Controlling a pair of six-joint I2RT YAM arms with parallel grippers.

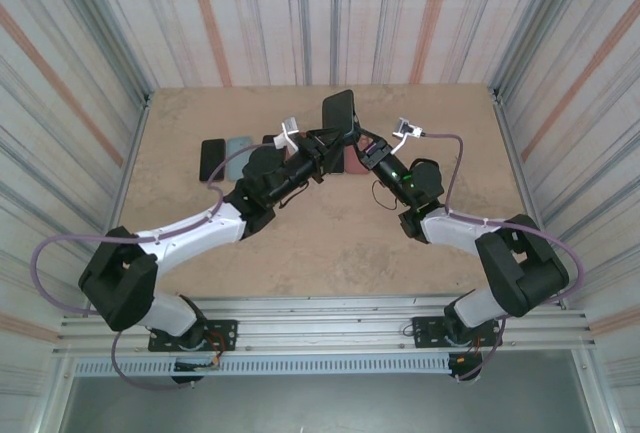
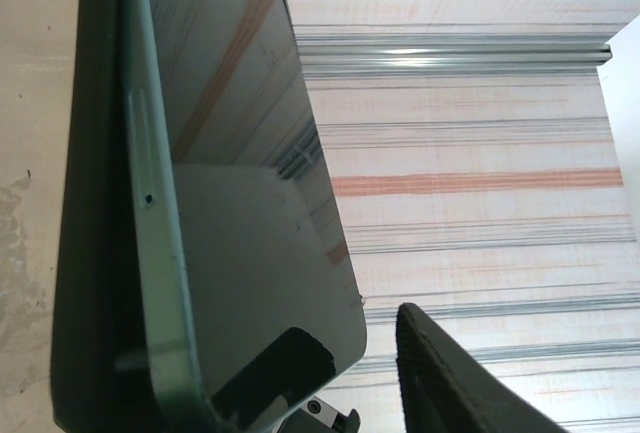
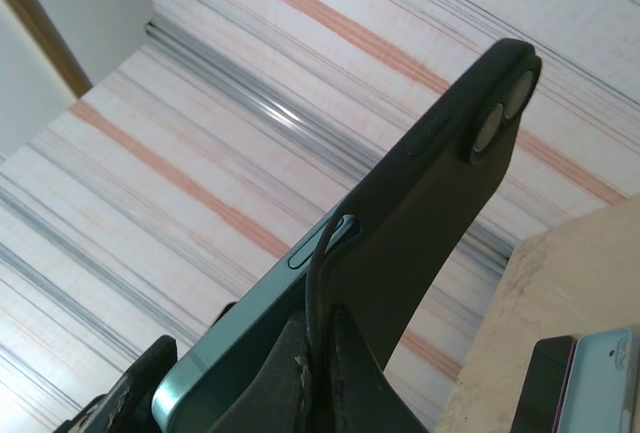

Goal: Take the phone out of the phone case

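Note:
A green-edged phone (image 2: 240, 203) with a dark screen is held upright above the table's middle (image 1: 339, 111). Its black case (image 3: 430, 203) has two camera holes at the top. The case's lower side edge is peeled off the phone's green side (image 3: 250, 323). My right gripper (image 1: 362, 149) is shut on that peeled case edge, which is pinched between its fingers (image 3: 290, 383). My left gripper (image 1: 322, 143) straddles the phone's lower end. Its visible finger (image 2: 450, 383) stands a small gap off the screen. The other finger is hidden behind the case (image 2: 90, 203).
A black phone (image 1: 212, 159) and a teal one (image 1: 238, 148) lie flat on the tan table, left of the grippers. A dark reddish one (image 1: 355, 163) lies under the right gripper. Striped walls surround the table on three sides.

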